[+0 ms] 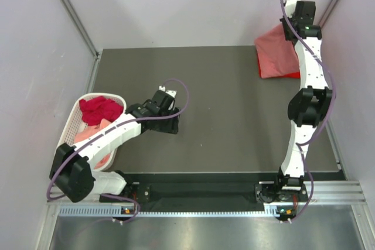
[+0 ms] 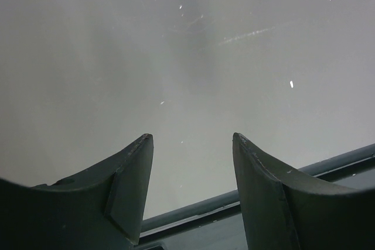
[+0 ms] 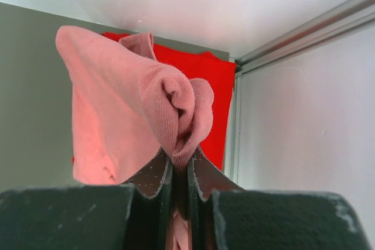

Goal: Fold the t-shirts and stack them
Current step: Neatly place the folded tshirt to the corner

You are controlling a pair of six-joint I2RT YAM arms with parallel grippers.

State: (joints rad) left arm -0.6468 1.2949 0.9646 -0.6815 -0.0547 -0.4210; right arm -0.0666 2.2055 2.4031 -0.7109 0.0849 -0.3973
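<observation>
Dark table [image 1: 234, 115] bears white basket [image 1: 70, 126] left; red t-shirt [image 3: 215, 89] far-right.

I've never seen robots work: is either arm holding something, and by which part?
The right fingers pinch the pink shirt by a bunched fold at its edge. The left fingers are open, holding nothing.

White basket [image 1: 71, 124] sits at the dark table's [image 1: 234, 115] left edge.
</observation>
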